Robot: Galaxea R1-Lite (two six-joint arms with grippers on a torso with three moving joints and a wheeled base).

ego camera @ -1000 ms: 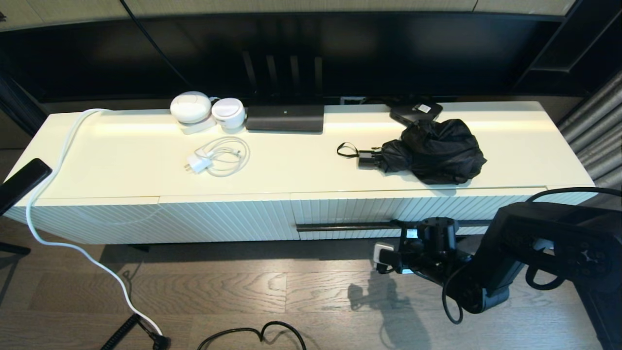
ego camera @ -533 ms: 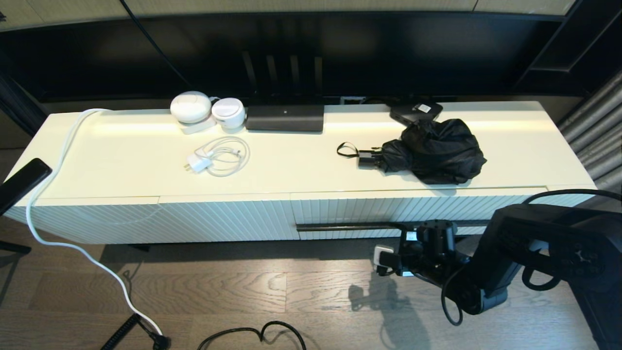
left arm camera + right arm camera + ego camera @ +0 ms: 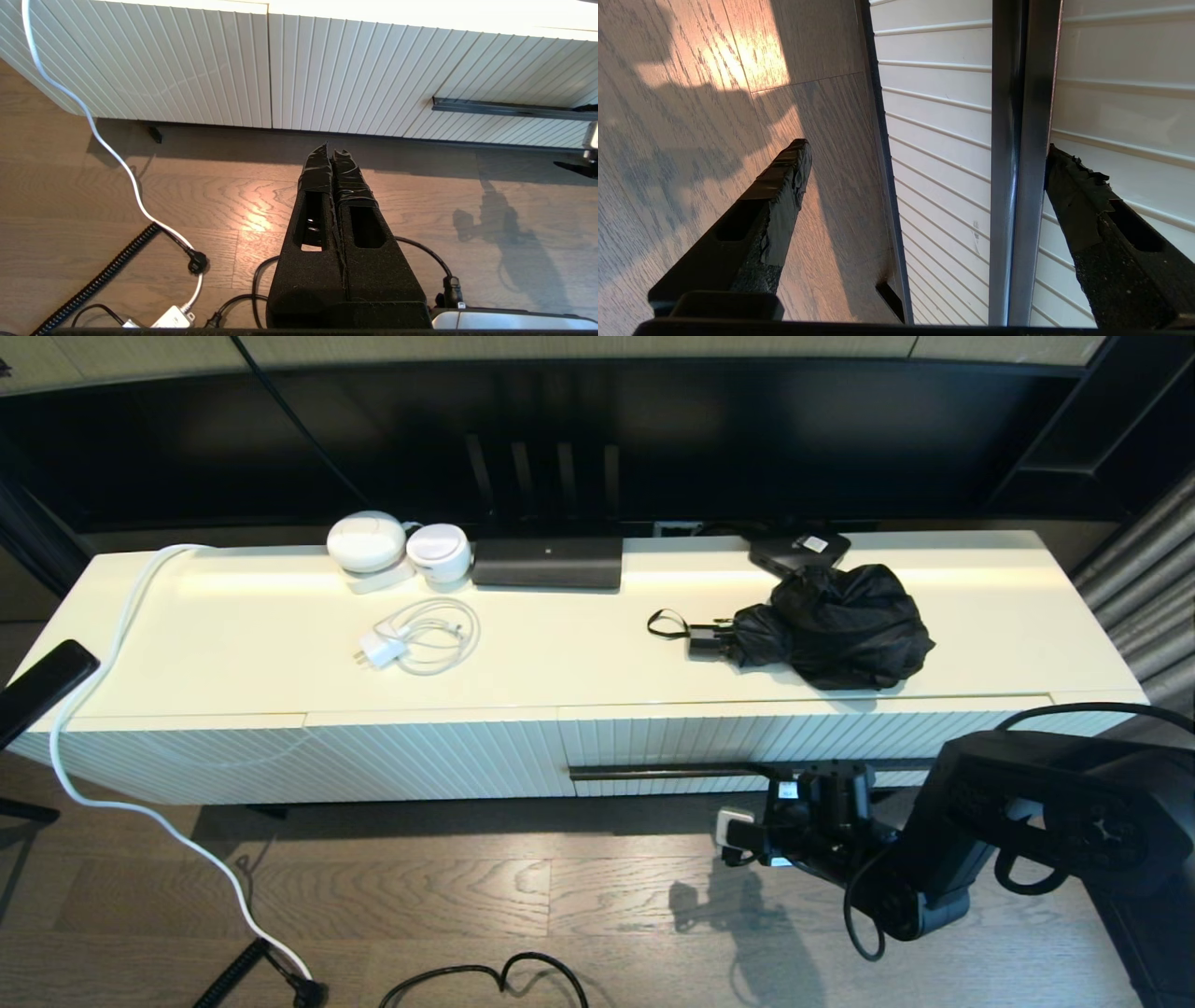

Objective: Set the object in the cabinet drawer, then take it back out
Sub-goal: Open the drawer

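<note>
1. The umbrella (image 3: 826, 627) lies on the cabinet top (image 3: 579, 663), right of centre, handle and wrist loop pointing toward the robot's left. Only the head view shows it.
2. The cabinet drawer (image 3: 803, 747) below it is closed; its bar handle (image 3: 672, 771) runs along the ribbed front.
3. The right wrist view shows what the head view hides: the right gripper (image 3: 924, 154) has its jaws spread wide, with the bar handle (image 3: 1017, 163) between them, one finger just beside the bar and the other out over the floor. They grip nothing.
4. Just behind the umbrella sits a flat black box (image 3: 799, 551); further left lie a white charger (image 3: 415, 639) and two white round devices (image 3: 397, 549).
5. The right arm reaches low across the drawer front. The left gripper (image 3: 332, 154) hovers over the wood floor (image 3: 187, 196), its fingers pressed together and empty.
</note>
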